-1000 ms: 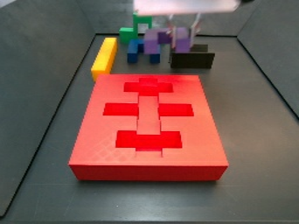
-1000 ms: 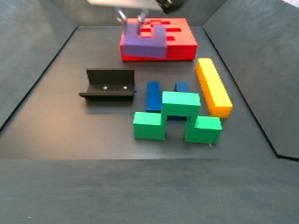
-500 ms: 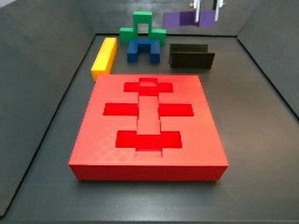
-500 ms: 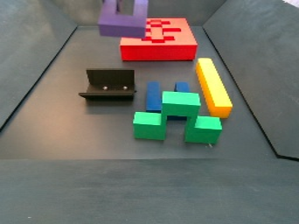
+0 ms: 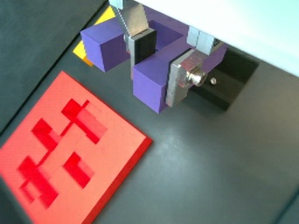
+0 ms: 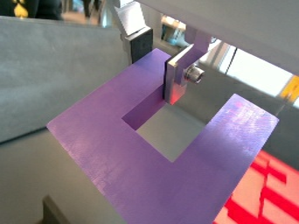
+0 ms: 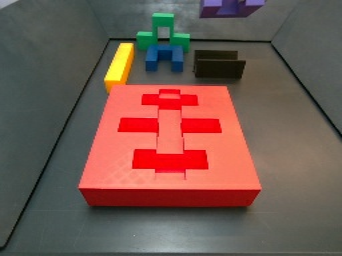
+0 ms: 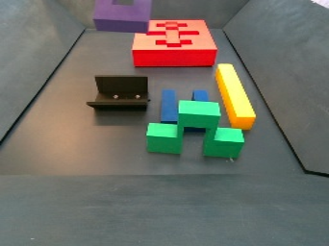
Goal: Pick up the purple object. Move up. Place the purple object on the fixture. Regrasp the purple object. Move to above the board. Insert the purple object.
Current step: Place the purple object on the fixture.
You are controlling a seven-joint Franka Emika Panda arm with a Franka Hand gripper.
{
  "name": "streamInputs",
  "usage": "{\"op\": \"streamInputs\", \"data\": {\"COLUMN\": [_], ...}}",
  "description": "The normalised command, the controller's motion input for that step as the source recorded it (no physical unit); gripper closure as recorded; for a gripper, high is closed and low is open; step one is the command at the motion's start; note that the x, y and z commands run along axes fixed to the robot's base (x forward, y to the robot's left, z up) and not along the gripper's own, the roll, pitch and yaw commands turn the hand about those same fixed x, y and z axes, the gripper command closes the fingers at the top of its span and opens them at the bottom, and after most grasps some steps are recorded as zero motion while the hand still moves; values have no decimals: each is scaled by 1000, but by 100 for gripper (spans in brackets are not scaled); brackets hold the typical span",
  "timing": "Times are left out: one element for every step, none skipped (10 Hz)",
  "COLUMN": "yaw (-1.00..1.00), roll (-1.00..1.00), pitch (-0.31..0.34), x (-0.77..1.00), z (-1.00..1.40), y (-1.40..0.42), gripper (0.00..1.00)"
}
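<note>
- Gripper (image 5: 163, 63) clamped on the purple object (image 5: 146, 66), one silver finger on either side of a prong in both wrist views.
- Purple object lifted high off the floor, only its underside showing at the top edge of a side view (image 7: 234, 6).
- Fixture (image 7: 221, 66) on the floor near the far right wall, apparently almost beneath the load.
- Best lowered slowly, squared over the fixture, released only once seated.

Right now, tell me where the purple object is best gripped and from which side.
Grip the purple object on one prong, pads on its flat inner and outer faces. That is how the gripper holds it now, lifted above the floor, one finger in the U's slot. Those parallel faces suit flat pads; the wide base likely would not fit.
</note>
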Motion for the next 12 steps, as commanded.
{"op": "streamInputs", "data": {"yaw": [-151,-151,-91,0,0,0,0,0,-23,-80,-131,-51], "roll": [-1000,-963,-971,-937,-866,-826,-640,-60,383,609,817,717], "pitch": [0,0,0,0,0,34,106,151,291,354,366,311], "x": [497,554,580,589,643,651,569,520,460,469,434,211], "z": [206,83,0,-189,-263,-317,-509,-574,-520,-426,-346,-451], "y": [291,306,351,483,491,497,463,160,0,0,0,0], "gripper": [100,100,100,100,100,100,100,100,100,100,100,100]}}
